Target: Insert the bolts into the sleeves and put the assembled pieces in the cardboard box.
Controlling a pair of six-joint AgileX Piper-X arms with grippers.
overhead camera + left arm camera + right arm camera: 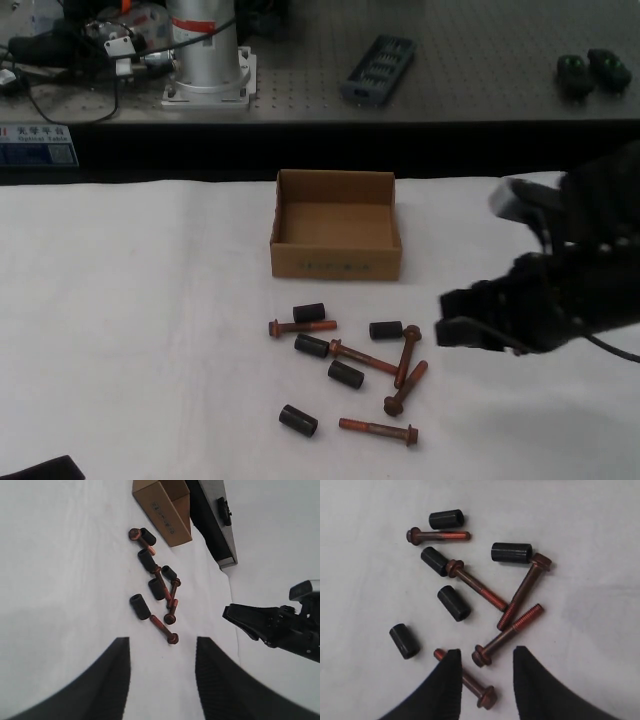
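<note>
The left pincer (162, 680), dark curved fingers spread apart, hangs over the creased white cloth (60, 605). The right pincer (482, 685), likewise spread, hovers just to the right of five rust-red threaded metal bolts (510, 632), which lie loose among five short, matte black cylindrical sleeves (404, 641). The nearest bolt (378, 430) lies crosswise, flanged head to the right; others slant. Beyond stands the open-topped brown cardboard box (335, 262), showing only its own floor inside.

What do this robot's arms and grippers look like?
The left gripper and right gripper each have two broad black fingers with squared-off tips. The right arm is black, with a pale grey part and a thin black cable.
</note>
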